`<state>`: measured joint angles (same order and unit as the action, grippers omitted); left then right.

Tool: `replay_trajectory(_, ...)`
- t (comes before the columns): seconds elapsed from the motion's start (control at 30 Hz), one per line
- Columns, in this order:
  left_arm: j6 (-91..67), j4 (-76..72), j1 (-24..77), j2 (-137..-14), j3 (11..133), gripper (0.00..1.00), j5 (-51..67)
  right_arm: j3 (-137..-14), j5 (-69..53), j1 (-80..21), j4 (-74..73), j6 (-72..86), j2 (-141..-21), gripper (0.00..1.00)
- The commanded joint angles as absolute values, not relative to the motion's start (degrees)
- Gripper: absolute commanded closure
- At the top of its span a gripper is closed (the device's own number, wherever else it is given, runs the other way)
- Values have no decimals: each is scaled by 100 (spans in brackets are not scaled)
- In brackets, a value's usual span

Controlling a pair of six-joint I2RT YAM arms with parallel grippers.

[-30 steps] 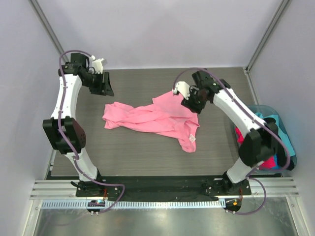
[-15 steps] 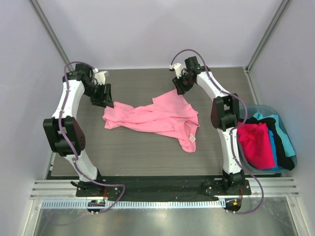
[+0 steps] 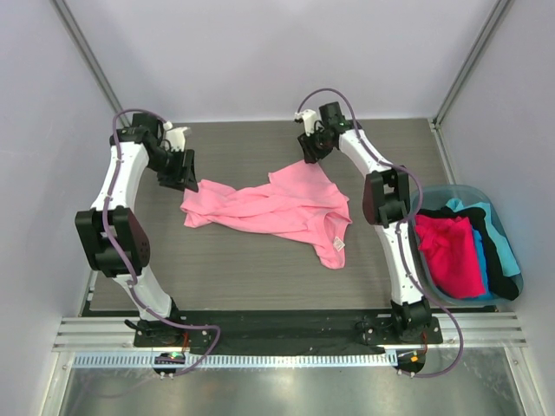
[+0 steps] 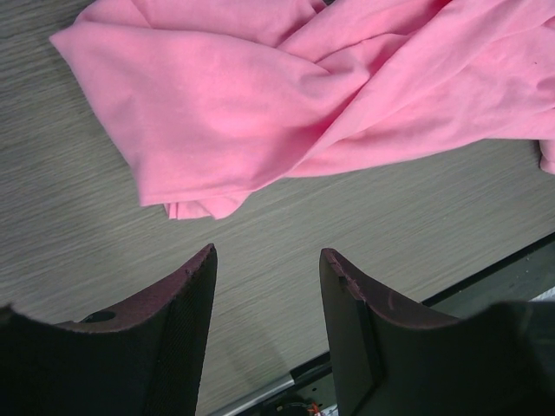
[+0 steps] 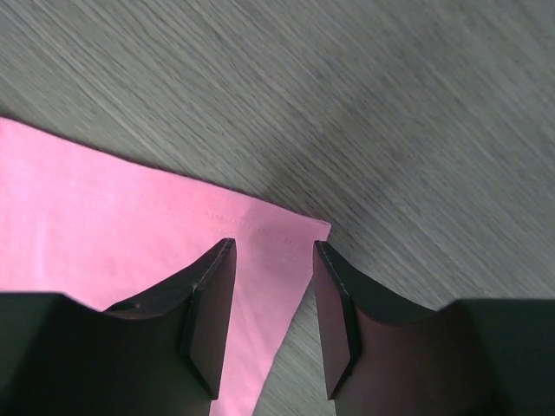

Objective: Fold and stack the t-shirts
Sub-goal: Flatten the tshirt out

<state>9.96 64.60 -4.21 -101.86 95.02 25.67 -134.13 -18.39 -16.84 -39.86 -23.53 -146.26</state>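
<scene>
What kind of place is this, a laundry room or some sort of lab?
Probably a robot test cell in a lab: left arm and right arm bolted at a small table, plain white panels around it, a pink t-shirt laid there, a tub of shirts beside.

Bare surface of the grey wood-grain table (image 3: 243, 273) is noted along the near side, between the crumpled light pink cloth t-shirt (image 3: 277, 208) and the black base rail (image 3: 286, 325). A bare far strip is left between the left arm (image 3: 117, 186) and the right arm (image 3: 381, 186). The right edge is blocked by the light-blue plastic tub (image 3: 458, 191), filled with heaped shirts (image 3: 447, 256). The left, far and right sides are closed by pale walls (image 3: 260, 61).
</scene>
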Motion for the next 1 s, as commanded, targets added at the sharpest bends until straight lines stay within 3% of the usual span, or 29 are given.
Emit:
replay_trajectory(0.0, 1107, 6434, -448, -10195, 9562, 48, 2523, -13684, -1723, -1714, -3753, -2232, -14721, 53)
replay_trajectory(0.5, 1116, 6442, -448, -10274, 9598, 48, 2470, -13667, -1521, -1723, -3674, -2206, -15029, 54)
replay_trajectory(0.6, 1125, 6460, -448, -10248, 9563, 48, 2417, -13606, -1442, -1740, -3683, -2267, -15038, 67)
replay_trajectory(0.67, 1151, 6460, -448, -10222, 9528, 48, 2356, -13570, -1389, -1749, -3700, -2268, -15012, 98)
replay_trajectory(0.97, 1740, 6504, -448, -10283, 9001, 47, 2197, -13482, -897, -1767, -3542, -2285, -13608, 99)
